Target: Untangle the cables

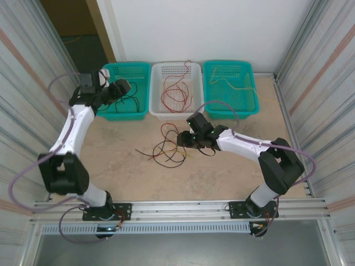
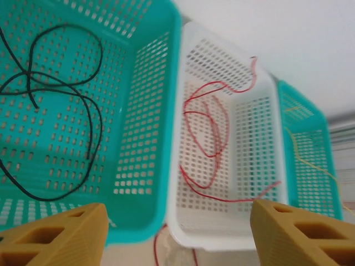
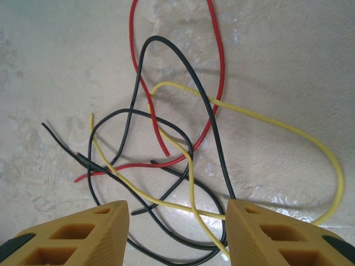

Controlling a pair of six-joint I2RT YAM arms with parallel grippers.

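A loose tangle of red, black and yellow cables [image 1: 168, 147] lies on the table's middle. My right gripper [image 1: 183, 138] hovers just over it, open. In the right wrist view its fingers straddle a yellow strand [image 3: 191, 177] and black strands [image 3: 183, 61] lying on the table, with a red loop [image 3: 219, 66] farther out. My left gripper [image 1: 119, 88] is open and holds nothing, up at the left teal basket [image 1: 136, 113]. Black cables [image 2: 29, 75] lie in that basket. Red cables [image 1: 175, 91] lie in the white basket [image 2: 249, 144].
Three baskets stand in a row at the back wall. The right teal basket [image 1: 230, 108] holds a yellow cable [image 1: 233, 86]. Corrugated metal walls close both sides, and a rail runs along the near edge [image 1: 177, 208].
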